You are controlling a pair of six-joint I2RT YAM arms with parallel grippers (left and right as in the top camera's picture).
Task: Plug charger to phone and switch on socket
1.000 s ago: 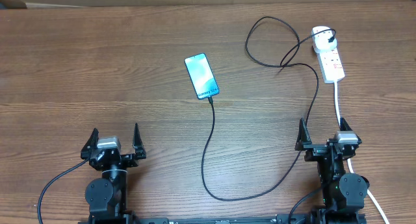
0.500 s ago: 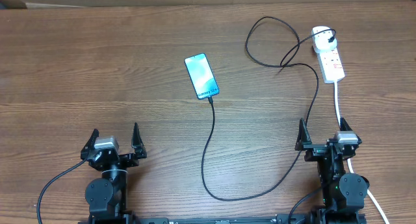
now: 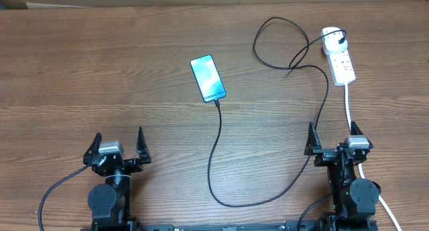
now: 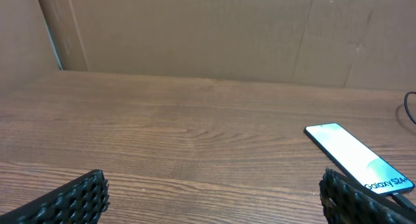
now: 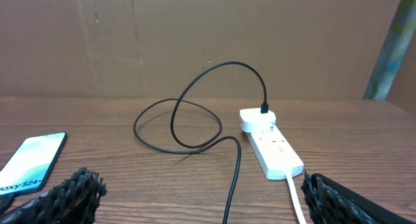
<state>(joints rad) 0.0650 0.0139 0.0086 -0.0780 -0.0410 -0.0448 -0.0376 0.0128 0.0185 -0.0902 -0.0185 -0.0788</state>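
The phone [image 3: 208,78] lies flat mid-table with its light-blue screen lit; it also shows as the phone [image 4: 357,158] at the right of the left wrist view and the phone [image 5: 29,162] at the left of the right wrist view. The black charger cable [image 3: 216,150] runs from the phone's near end, loops along the table and rises to the adapter [image 3: 330,37] seated in the white socket strip [image 3: 340,58]. The charger cable [image 5: 234,175] and the socket [image 5: 271,146] show ahead of my right gripper. My left gripper [image 3: 116,147] and right gripper [image 3: 333,140] rest open at the near edge, holding nothing.
The strip's thick white cord [image 3: 350,110] runs toward my right arm and passes beside its base. A brown cardboard wall [image 4: 208,29] stands behind the wooden table [image 3: 100,77].
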